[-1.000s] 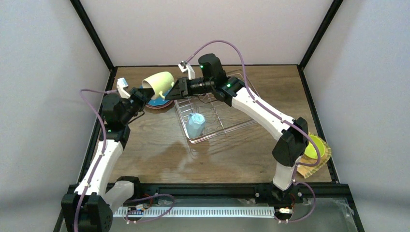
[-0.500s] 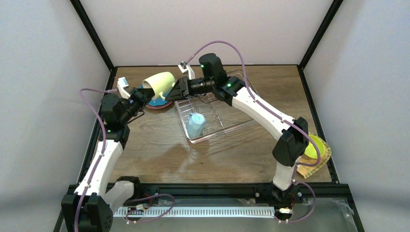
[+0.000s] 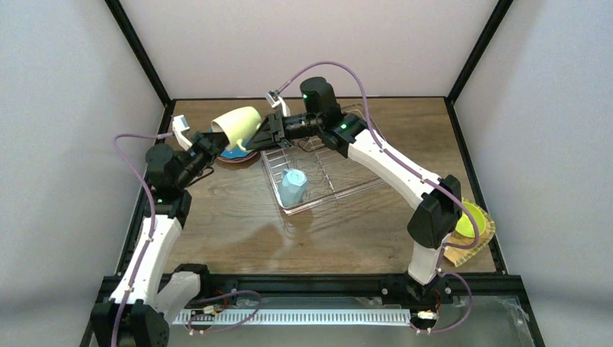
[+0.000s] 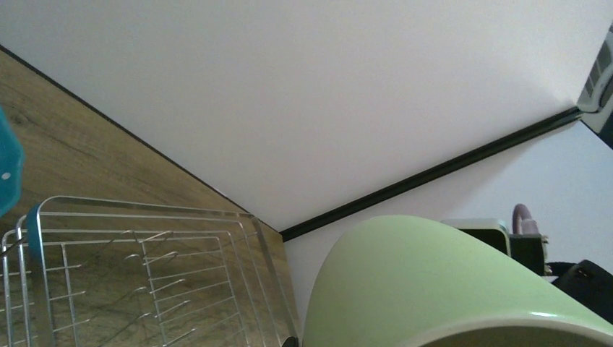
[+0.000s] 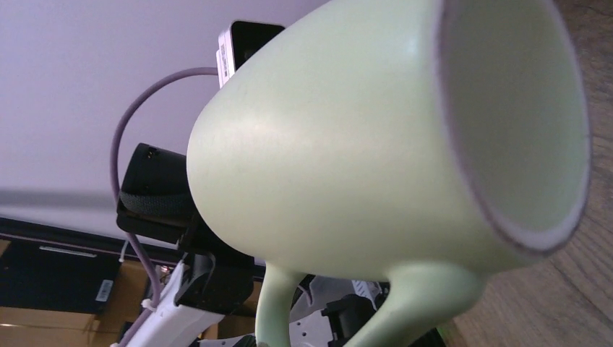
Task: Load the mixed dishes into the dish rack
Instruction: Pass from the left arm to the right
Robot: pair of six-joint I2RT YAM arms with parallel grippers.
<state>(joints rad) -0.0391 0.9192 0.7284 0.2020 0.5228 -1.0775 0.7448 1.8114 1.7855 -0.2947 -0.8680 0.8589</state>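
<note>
A pale green mug (image 3: 239, 124) hangs tilted in the air over the back left of the table. My left gripper (image 3: 208, 142) is shut on its rim from the lower left, and the mug (image 4: 448, 282) fills the bottom right of the left wrist view. My right gripper (image 3: 266, 134) stands open right at the mug's other side. In the right wrist view the mug (image 5: 347, 144) looms large, its handle (image 5: 278, 303) pointing down toward the jaws. The wire dish rack (image 3: 345, 173) lies at mid-table with a light blue mug (image 3: 293, 186) inside it.
Below the held mug lies a blue plate (image 3: 236, 152) stacked on other dishes. A lime bowl (image 3: 473, 219) on a woven tan plate (image 3: 466, 249) sits at the right edge, behind my right arm's elbow. Black frame posts edge the table.
My left arm's elbow has shifted slightly left. The right gripper has hardly moved. The mug itself has barely moved.
</note>
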